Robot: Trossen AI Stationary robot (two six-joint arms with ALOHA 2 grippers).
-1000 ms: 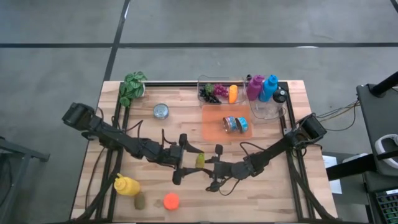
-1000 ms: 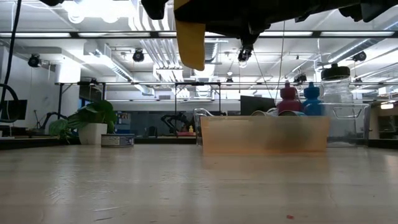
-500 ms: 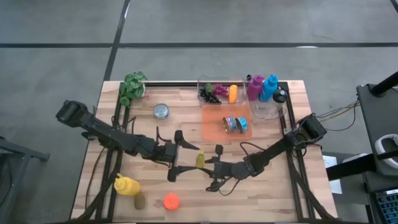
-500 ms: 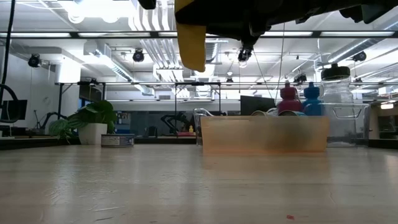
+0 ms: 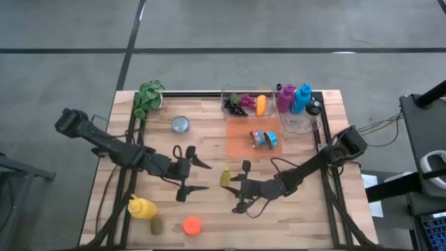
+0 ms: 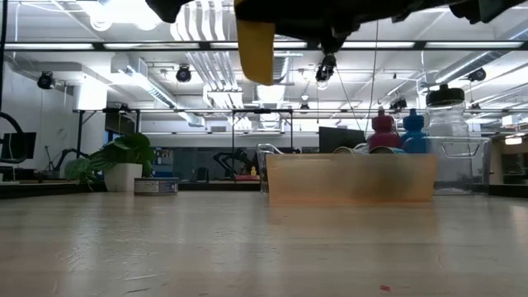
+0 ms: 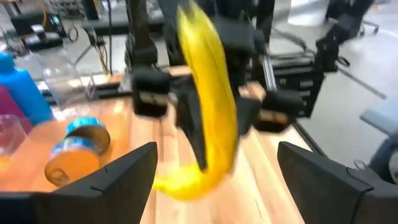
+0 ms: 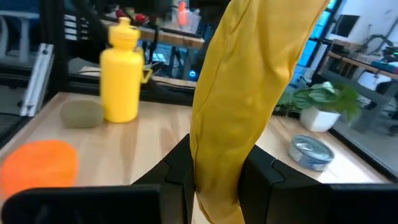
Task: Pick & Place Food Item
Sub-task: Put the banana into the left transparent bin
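You have a wooden slatted table (image 5: 209,139) with a translucent orange tray (image 5: 240,136) slightly right of centre, likely the drop spot. The right gripper (image 5: 233,187) is clamped on a yellow curved banana (image 5: 224,178), lifted above the table's middle so it can travel. The left gripper (image 5: 189,176), just left of it, stands spread wide and empty. The low view cuts off both grippers.

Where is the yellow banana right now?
The yellow banana is up off the table, pinched in the right gripper near the middle of the wooden table, with the open left gripper just beside it.
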